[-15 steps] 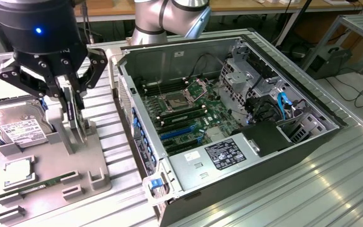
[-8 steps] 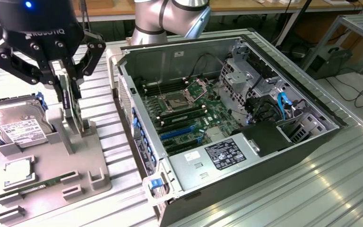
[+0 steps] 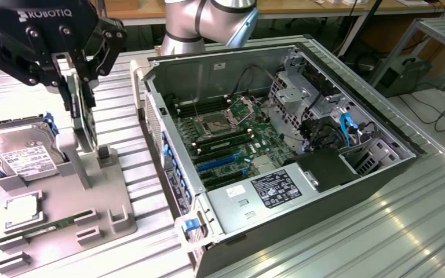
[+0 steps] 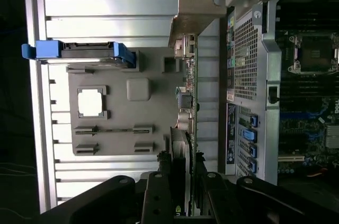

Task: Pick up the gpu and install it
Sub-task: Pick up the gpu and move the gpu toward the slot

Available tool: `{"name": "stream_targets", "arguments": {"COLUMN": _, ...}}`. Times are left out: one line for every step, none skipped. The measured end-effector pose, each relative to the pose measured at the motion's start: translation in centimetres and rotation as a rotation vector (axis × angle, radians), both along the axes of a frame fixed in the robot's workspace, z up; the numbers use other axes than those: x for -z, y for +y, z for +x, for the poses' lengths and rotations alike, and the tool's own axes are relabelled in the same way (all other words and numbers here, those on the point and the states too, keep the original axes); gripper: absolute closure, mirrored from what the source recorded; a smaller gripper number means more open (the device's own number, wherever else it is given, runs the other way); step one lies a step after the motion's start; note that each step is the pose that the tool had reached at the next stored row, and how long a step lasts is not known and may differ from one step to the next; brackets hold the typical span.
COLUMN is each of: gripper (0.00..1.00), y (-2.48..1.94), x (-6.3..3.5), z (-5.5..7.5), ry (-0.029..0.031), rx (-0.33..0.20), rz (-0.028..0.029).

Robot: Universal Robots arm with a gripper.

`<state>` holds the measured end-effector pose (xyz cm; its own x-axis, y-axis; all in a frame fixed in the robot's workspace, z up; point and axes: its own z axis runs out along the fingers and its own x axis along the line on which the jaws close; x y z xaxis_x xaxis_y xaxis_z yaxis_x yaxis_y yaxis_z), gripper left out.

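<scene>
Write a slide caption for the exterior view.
Black robot gripper clamps the long flat dark gpu card upright at a grey plastic parts tray, beside an open metal computer case.

The long dark gpu (image 3: 86, 124) is held upright by the black claw (image 3: 74, 75) over the grey plastic tray (image 3: 60, 202), laid at the exterior view's left of the open steel computer case (image 3: 183, 75).

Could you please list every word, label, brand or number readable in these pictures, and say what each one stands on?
"ROBOTIQ": white letters on the black body of the gripper.
White label on the hard drive: print too small to read.
Label on the power supply: too small to read.
Rear of the computer case, the stickers: blurred, unreadable.
</scene>
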<state>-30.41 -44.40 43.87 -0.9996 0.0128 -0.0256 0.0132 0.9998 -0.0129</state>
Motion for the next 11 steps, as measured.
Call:
{"name": "stream_targets", "arguments": {"gripper": 0.73, "y": 0.0, "x": -0.27, "z": 0.0, "ry": 0.0, "rx": 0.0, "rz": 0.0}}
{"name": "stream_targets", "arguments": {"gripper": 0.73, "y": 0.0, "x": -0.57, "z": 0.0, "ry": 0.0, "rx": 0.0, "rz": 0.0}}
{"name": "stream_targets", "arguments": {"gripper": 0.73, "y": 0.0, "x": -0.77, "z": 0.0, "ry": 0.0, "rx": 0.0, "rz": 0.0}}
{"name": "stream_targets", "arguments": {"gripper": 0.73, "y": 0.0, "x": -0.77, "z": 0.0, "ry": 0.0, "rx": 0.0, "rz": 0.0002}}
{"name": "stream_targets", "arguments": {"gripper": 0.73, "y": 0.0, "x": -0.77, "z": 0.0, "ry": -0.0001, "rx": 0.0, "rz": 0.0008}}
{"name": "stream_targets", "arguments": {"gripper": 0.73, "y": 0.0, "x": -0.78, "z": 0.0, "ry": 0.0001, "rx": 0.0, "rz": 0.0013}}
{"name": "stream_targets", "arguments": {"gripper": 0.73, "y": 0.0, "x": -0.78, "z": 0.0, "ry": 0.0001, "rx": 0.0, "rz": 0.0019}}
{"name": "stream_targets", "arguments": {"gripper": 0.73, "y": 0.0, "x": -0.78, "z": 0.0, "ry": 0.0001, "rx": 0.0, "rz": 0.0025}}
{"name": "stream_targets", "arguments": {"gripper": 0.73, "y": 0.0, "x": -0.78, "z": 0.0, "ry": 0.0, "rx": 0.0, "rz": 0.0032}}
{"name": "stream_targets", "arguments": {"gripper": 0.73, "y": 0.0, "x": -0.78, "z": 0.0, "ry": 0.0001, "rx": 0.0, "rz": 0.0037}}
{"name": "stream_targets", "arguments": {"gripper": 0.73, "y": 0.0, "x": -0.78, "z": 0.0, "ry": 0.0001, "rx": 0.0, "rz": 0.0043}}
